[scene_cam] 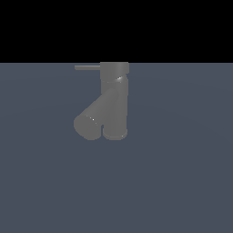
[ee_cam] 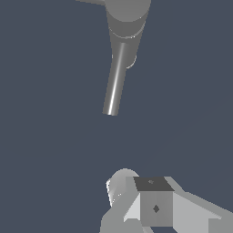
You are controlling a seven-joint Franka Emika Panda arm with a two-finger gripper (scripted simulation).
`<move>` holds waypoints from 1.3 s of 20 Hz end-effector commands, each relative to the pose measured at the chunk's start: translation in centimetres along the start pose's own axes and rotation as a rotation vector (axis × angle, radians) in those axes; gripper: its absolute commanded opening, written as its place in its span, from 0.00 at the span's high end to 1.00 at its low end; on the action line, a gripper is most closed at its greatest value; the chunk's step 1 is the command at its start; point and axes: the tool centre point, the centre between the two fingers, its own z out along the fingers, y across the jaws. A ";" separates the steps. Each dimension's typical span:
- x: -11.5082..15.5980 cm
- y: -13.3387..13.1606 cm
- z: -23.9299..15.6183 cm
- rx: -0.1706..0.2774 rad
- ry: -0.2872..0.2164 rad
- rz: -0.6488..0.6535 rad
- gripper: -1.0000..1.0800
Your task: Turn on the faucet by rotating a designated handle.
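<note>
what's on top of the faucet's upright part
A wider round cap tops the faucet, with the thin handle sticking out sideways from it. The cap's top face is not visible in the exterior view.

— From where does the exterior view look?

— Level with the scene and side-on: the faucet [scene_cam: 111, 102] stands mid-frame at middling range, its handle [scene_cam: 87, 68] pointing to the exterior view's left, grey floor [scene_cam: 182, 182] spreading below a black backdrop.

— And the wrist view?

— It looks steeply down over the gripper [ee_cam: 136, 200], whose body fills the near edge, nearer the faucet than the other camera.

— What do they share?

— Only the faucet and the floor around it.
</note>
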 end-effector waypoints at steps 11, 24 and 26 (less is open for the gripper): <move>0.5 -0.7 -1.3 0.042 0.043 -0.025 1.00; 2.3 -1.0 -1.2 0.060 0.037 0.055 1.00; 2.9 -1.1 -1.2 0.067 0.035 0.084 1.00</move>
